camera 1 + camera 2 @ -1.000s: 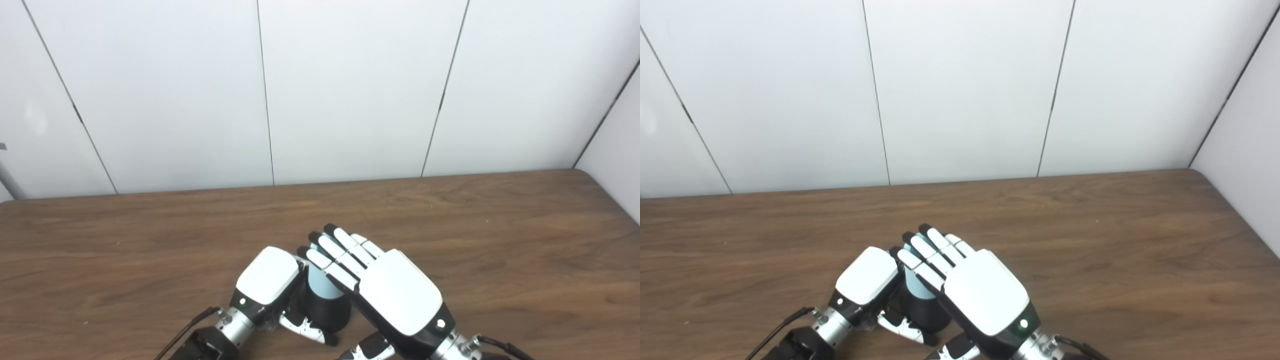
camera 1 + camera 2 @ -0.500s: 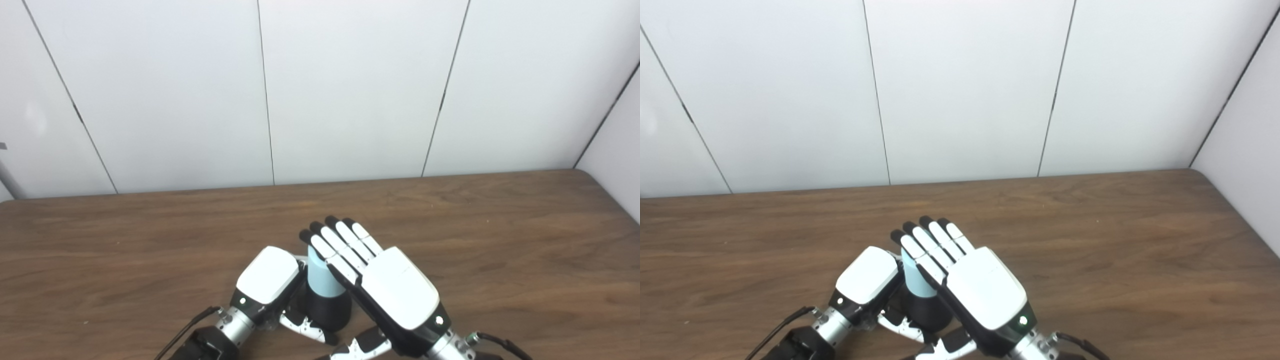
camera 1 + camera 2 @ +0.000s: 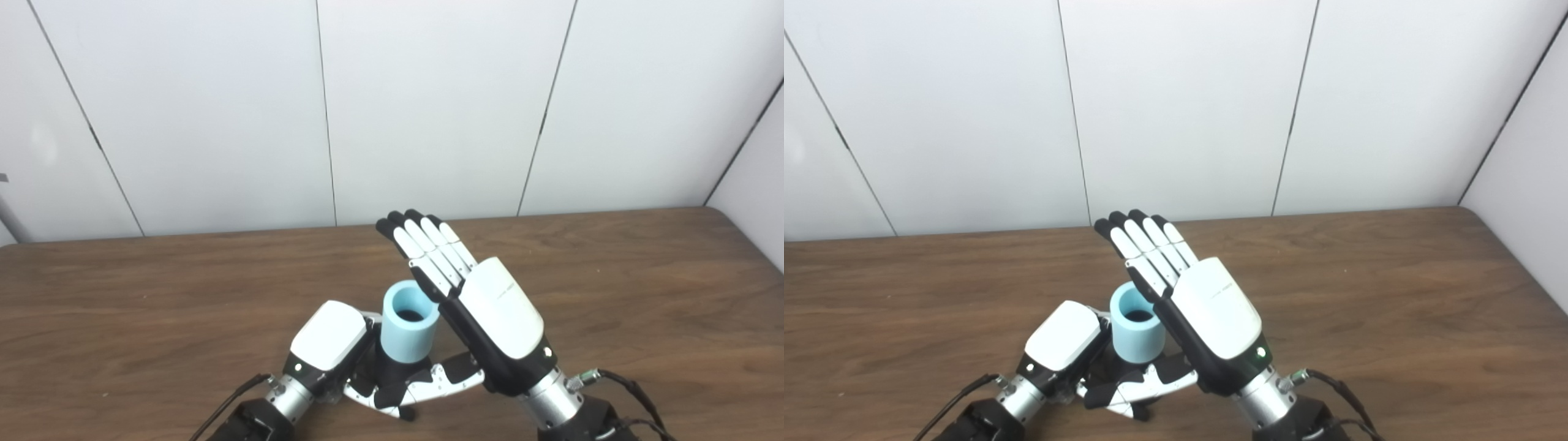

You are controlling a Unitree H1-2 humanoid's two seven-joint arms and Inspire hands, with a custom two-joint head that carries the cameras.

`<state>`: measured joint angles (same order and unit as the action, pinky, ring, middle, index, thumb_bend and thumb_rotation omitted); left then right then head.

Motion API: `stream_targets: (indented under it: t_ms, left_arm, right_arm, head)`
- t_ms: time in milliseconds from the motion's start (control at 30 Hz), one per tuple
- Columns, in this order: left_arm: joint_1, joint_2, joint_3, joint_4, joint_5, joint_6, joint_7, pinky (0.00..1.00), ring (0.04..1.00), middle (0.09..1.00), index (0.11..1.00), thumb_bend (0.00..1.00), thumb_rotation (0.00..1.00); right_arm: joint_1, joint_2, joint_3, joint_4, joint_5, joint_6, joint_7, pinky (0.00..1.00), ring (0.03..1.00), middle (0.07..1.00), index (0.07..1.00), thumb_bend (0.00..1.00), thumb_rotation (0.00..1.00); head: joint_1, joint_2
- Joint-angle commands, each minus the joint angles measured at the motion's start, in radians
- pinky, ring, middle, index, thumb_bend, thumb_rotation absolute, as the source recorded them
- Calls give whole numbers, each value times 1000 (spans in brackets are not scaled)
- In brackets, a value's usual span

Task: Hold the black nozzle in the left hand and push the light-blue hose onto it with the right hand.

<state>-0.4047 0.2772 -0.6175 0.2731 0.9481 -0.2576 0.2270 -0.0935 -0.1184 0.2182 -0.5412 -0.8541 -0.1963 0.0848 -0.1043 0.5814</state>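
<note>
A short light-blue hose [image 3: 408,334] stands upright on the black nozzle [image 3: 398,371], its open end facing up. Only a little of the nozzle shows below the hose, between the two hands. My left hand [image 3: 327,337] is wrapped round the nozzle from the left, with its thumb [image 3: 369,399] in front and its fingers hidden. My right hand [image 3: 490,312] stands just right of the hose. It is open, its fingers [image 3: 422,245] straight and pointing up and away above the hose rim. Its thumb [image 3: 444,381] reaches low across the front of the nozzle.
The brown wooden table [image 3: 612,275] stretches out on all sides of the hands. White wall panels [image 3: 429,110] close it off at the back and at the right. Cables [image 3: 625,383] trail from both wrists near the bottom edge.
My right hand has lifted off the top of the hose and straightened its fingers upward. The hose's open end now shows and sits higher in the picture. The left hand has barely moved.
</note>
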Motion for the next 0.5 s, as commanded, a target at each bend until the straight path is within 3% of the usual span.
stream_targets:
  t_ms: [0,167,267,367,467]
  left_arm:
    - [26,6,-34,44,30,-12,-47,134,190,471,479,524,0]
    - [26,10,-40,35,44,8,-68,139,200,471,479,526,0]
    - [26,9,-39,36,37,6,-69,139,203,471,479,526,0]
    - [27,10,-39,34,38,8,-70,137,199,471,479,526,0]
    - [28,10,-38,35,37,7,-64,135,196,471,479,526,0]
  right_arm:
    - [-21,8,-14,-13,36,-43,-54,1000,1000,1000,1000,887,838]
    - [6,19,-66,34,50,-103,-179,996,1000,1000,1000,853,843]
    - [22,28,-120,83,66,-122,-267,935,1000,1000,1000,807,864]
    - [41,47,-170,120,158,-100,-294,949,1000,1000,1000,742,815]
    - [67,62,-217,165,276,-96,-315,933,991,1000,990,634,699]
  head:
    - [0,0]
    - [0,1]
    - [2,1]
    - [2,3]
    - [4,4]
